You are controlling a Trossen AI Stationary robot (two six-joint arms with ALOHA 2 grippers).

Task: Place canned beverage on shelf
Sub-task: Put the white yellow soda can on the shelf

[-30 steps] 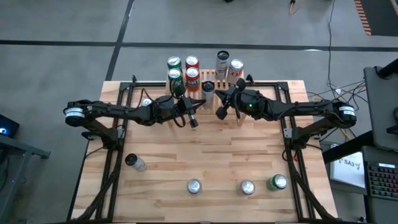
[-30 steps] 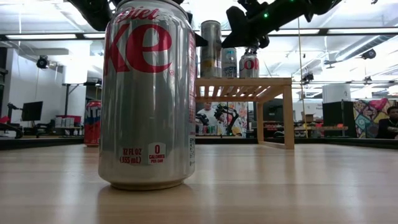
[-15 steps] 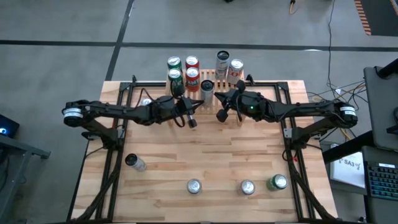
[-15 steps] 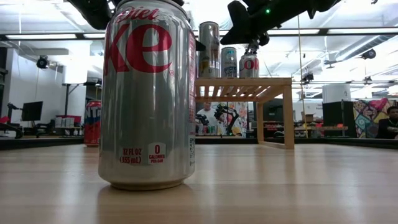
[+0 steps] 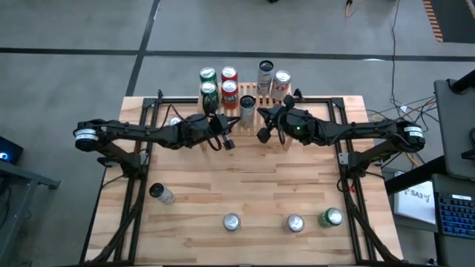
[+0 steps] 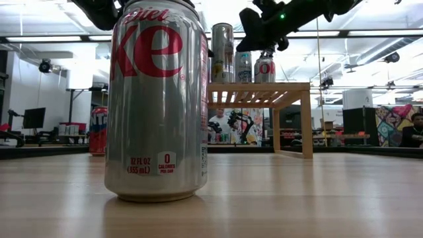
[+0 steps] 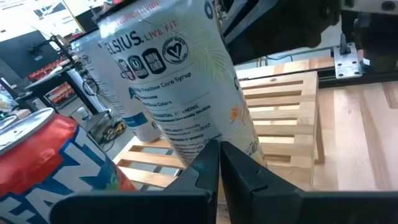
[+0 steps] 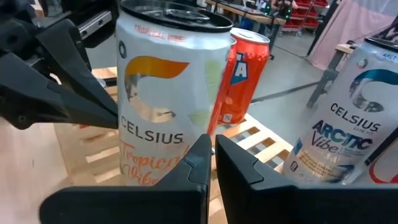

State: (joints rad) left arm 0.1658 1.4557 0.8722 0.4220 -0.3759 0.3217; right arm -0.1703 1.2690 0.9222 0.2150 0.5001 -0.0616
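At the table's (image 5: pixel 245 185) far edge: the shelf (image 5: pixel 256 100), light wood and slatted, loaded with cans, a white Celsius can (image 5: pixel 247 106) standing at its front middle. Just before that can, both claws pinched shut and holding nothing: left gripper (image 5: pixel 228 142) from one side, right gripper (image 5: pixel 263 135) from the other. Along the near edge: three upright cans (image 5: pixel 295 222), plus a dark-topped silver-white can toward the left edge. Under it all, pale plank tabletop on a black frame. Beyond, grey floor, bright ceiling lights and cluttered desks.
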